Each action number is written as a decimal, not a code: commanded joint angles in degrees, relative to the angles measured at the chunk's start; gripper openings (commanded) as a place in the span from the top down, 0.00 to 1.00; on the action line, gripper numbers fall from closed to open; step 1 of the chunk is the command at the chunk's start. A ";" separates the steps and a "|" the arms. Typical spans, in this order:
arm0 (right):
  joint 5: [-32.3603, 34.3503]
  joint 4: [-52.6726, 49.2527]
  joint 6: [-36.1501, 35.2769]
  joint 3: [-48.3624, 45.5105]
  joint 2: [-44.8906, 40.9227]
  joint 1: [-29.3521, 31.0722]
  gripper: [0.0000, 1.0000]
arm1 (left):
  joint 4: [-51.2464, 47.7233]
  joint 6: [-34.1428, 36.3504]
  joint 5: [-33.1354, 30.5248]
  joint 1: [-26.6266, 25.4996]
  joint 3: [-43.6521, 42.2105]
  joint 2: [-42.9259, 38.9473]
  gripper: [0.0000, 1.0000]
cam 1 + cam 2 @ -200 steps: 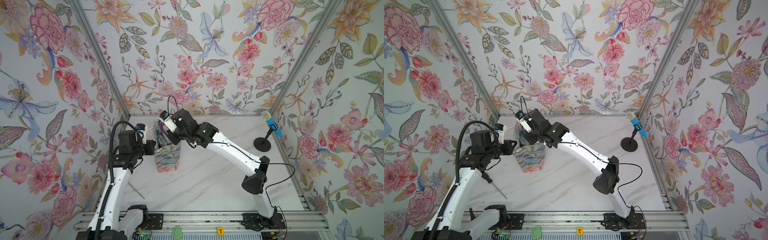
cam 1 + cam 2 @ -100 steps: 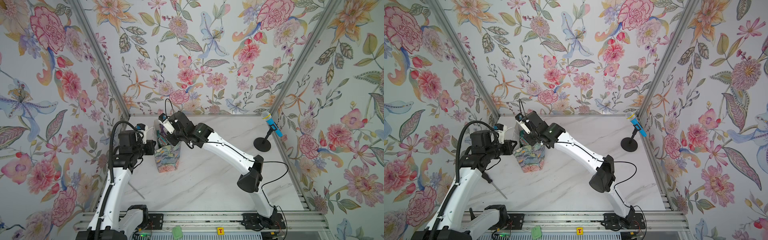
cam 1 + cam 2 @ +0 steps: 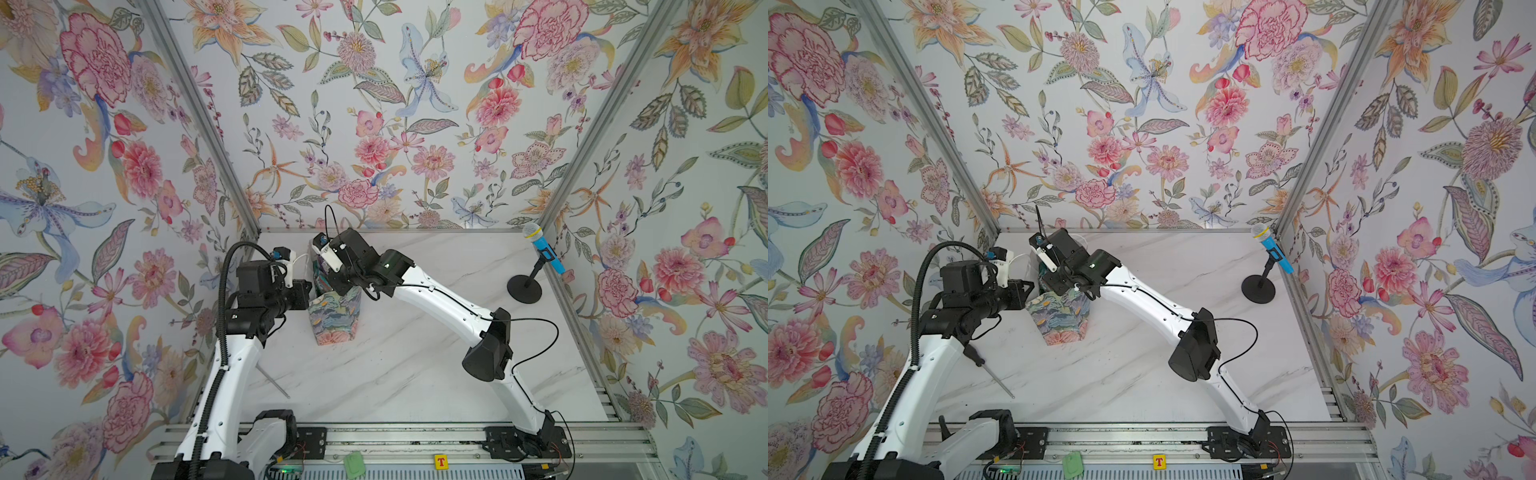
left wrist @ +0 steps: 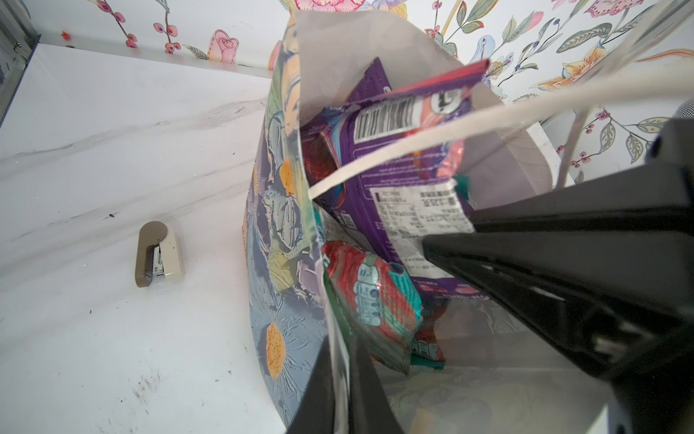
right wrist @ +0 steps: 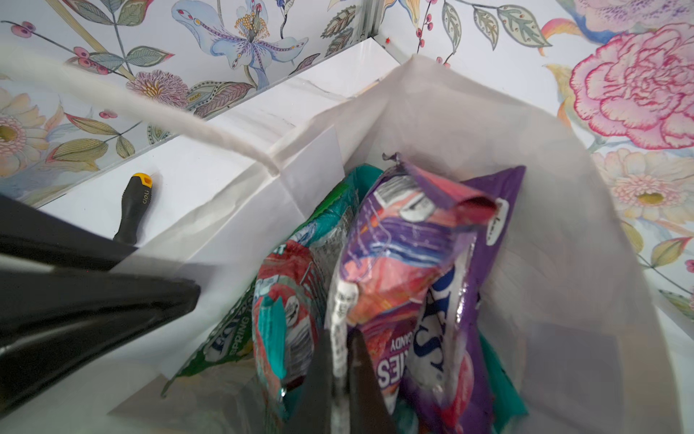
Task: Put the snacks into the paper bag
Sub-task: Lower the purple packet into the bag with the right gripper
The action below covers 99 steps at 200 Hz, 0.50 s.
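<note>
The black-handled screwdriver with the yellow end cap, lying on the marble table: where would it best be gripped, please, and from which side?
Take the black-handled screwdriver by its thick black handle, coming straight down from above and closing across its width. It lies flat on the white marble table, and the thin metal shaft offers little to hold.

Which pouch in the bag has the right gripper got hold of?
The purple pouch with the crumpled pink top: the right gripper is shut on its edge. The red-and-teal pouch and green pouch beside it in the paper bag are free.
</note>
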 commanded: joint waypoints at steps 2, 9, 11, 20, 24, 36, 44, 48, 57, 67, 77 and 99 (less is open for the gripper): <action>-2.59 -1.81 2.62 1.17 3.46 -1.17 1.00 | -1.58 -0.06 0.73 0.52 -0.42 0.61 0.90; -3.17 -1.75 3.05 1.26 4.00 -1.48 1.00 | -1.64 0.03 0.85 0.51 -0.33 0.73 0.90; -3.34 -1.74 3.17 1.33 4.13 -1.58 1.00 | -1.66 0.03 0.72 0.50 -0.26 0.72 0.90; -4.05 -1.82 3.85 1.44 4.67 -1.88 0.99 | -1.58 0.03 0.75 0.57 -0.16 0.82 0.90; -4.33 -1.77 4.18 1.49 4.87 -2.04 0.97 | -1.58 0.03 0.81 0.53 -0.15 0.89 0.90; -5.09 -1.91 5.06 1.62 4.93 -2.33 0.84 | -1.58 0.03 0.82 0.52 -0.06 0.99 0.90; -5.69 -1.80 5.23 1.68 4.44 -2.44 0.76 | -1.58 0.03 0.79 0.52 0.02 0.94 0.90; -5.84 -1.82 5.24 1.82 4.16 -2.43 0.72 | -1.60 0.03 0.73 0.51 0.00 1.00 0.90; -5.85 -1.82 5.25 2.35 3.28 -2.55 0.67 | -1.49 0.03 0.60 0.52 -0.06 1.00 0.90; -5.93 -1.78 5.19 2.99 2.08 -2.83 0.61 | -1.49 0.03 0.52 0.52 -0.06 1.04 0.90; -6.32 -1.72 5.47 3.76 0.56 -3.15 0.57 | -1.45 -0.04 0.56 0.47 -0.06 1.16 0.90; -7.76 -0.85 6.29 4.17 -3.51 -3.69 0.49 | -1.15 -0.15 0.59 0.52 -0.06 1.13 0.90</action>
